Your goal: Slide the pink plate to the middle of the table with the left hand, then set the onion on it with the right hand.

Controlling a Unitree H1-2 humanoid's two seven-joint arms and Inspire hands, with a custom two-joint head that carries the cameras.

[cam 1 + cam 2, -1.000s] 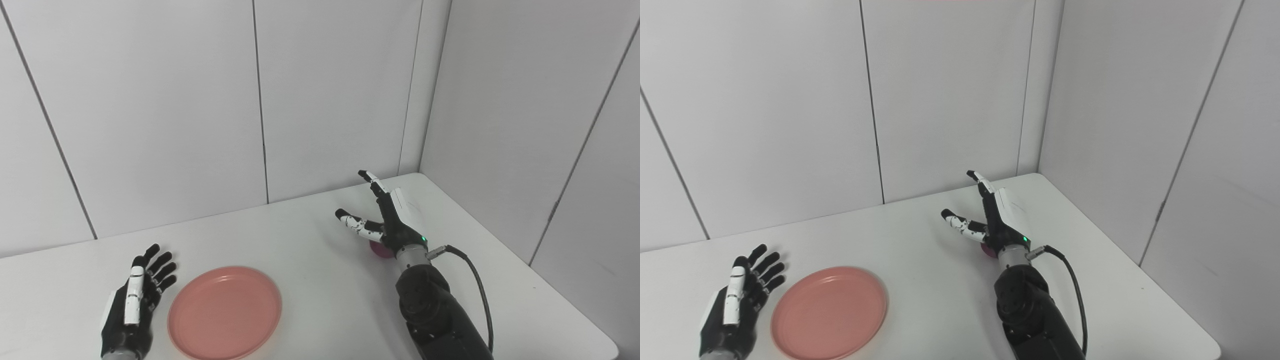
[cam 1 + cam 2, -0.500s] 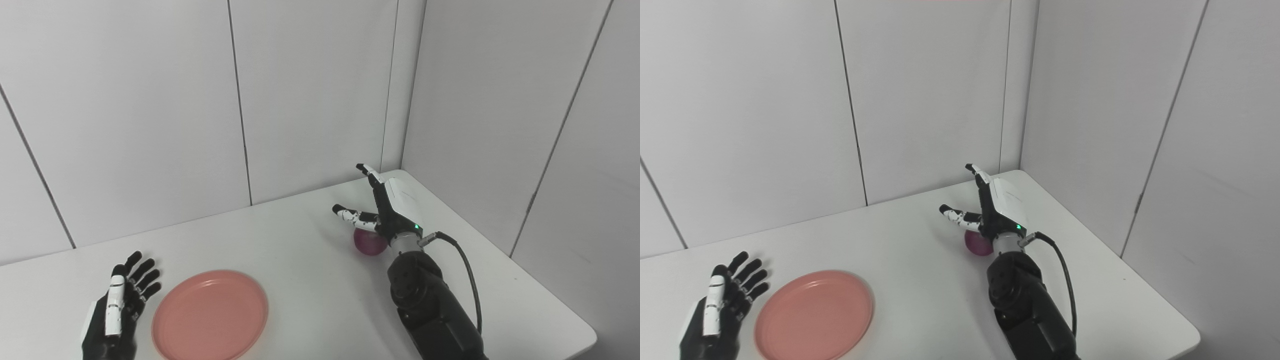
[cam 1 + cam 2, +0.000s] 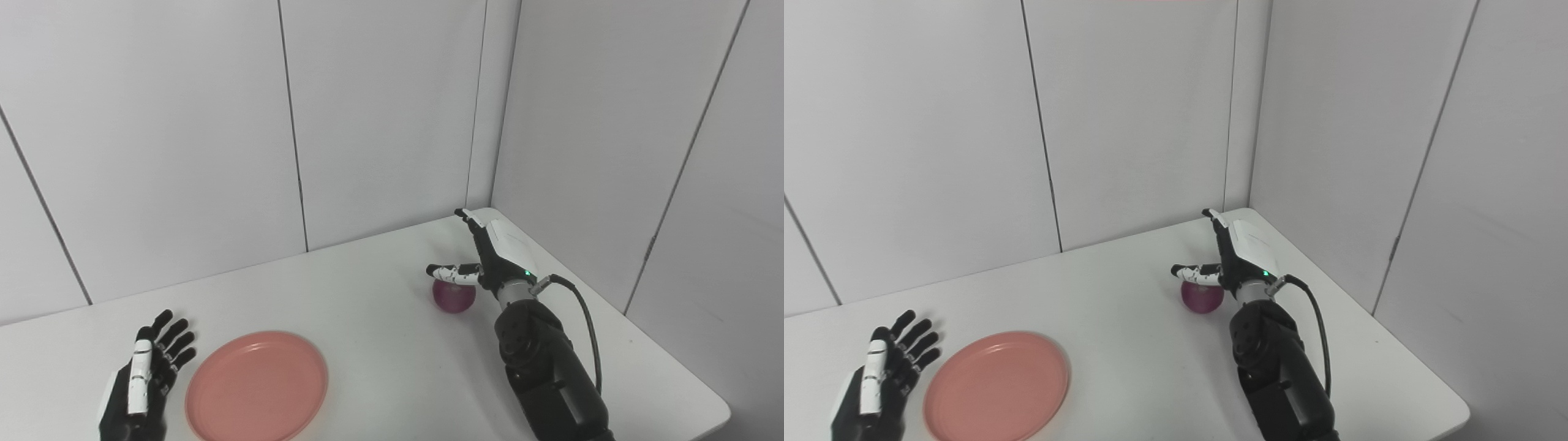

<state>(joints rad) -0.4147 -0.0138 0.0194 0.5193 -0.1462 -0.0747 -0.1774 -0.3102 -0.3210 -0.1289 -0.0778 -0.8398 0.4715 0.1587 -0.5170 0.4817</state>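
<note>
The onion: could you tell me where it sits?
The onion rests on the table's right side, just under the right robot hand, far from the pink plate.

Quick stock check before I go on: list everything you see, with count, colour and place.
plate: one, pink, near left part of the table, beside the left hand.
onion: one, purple-red, on the table right of middle, under the right hand's thumb.
table: one, white, set in the corner of the walls.
walls: white panels behind and to the right.
cable: one, black, looping from the right wrist.
left hand: black and white, open, resting at the near left edge beside the plate.
right hand: black and white, open, over the onion, not closed on it.
</note>
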